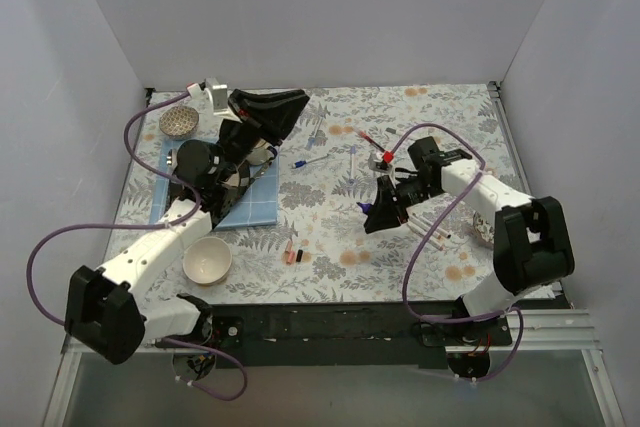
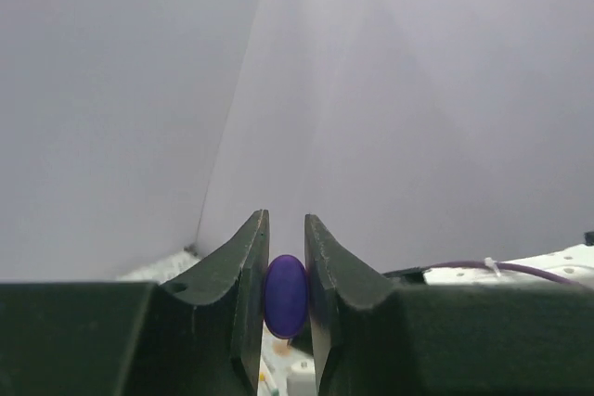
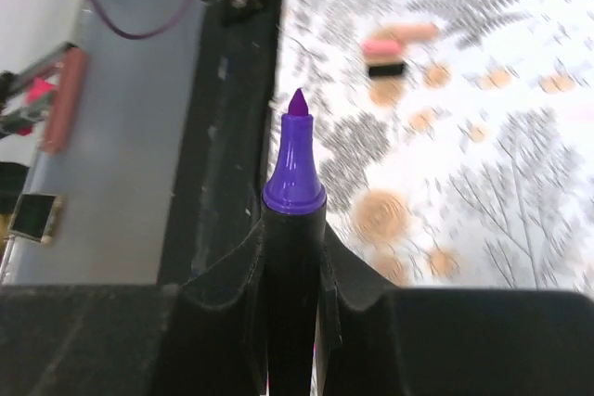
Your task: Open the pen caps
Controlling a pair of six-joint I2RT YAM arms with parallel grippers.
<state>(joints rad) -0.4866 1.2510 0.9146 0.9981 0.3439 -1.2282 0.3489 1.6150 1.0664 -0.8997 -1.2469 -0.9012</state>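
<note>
You are seeing the left end effector clamping a purple cap at the lower centre of the left wrist view. Its two fingers are pressing the cap's sides, and mostly bare grey wall is showing behind them. In the top view that arm is reaching up over the blue mat in the centre left of the frame.

The right end effector is gripping the purple pen by its barrel. The uncapped purple nib is sticking out past the fingertips and pointing toward the top of the right wrist view, over the dark edge of the surface. From above, this pen is sitting just right of centre, nib aimed to the left.

Beyond the nib, a pink cap and a black cap are lying close together on the floral surface — upper right of the right wrist view. A few more pens are lying to the lower right of the right end effector in the top view, and a bowl is standing at the lower left — below the mat.
</note>
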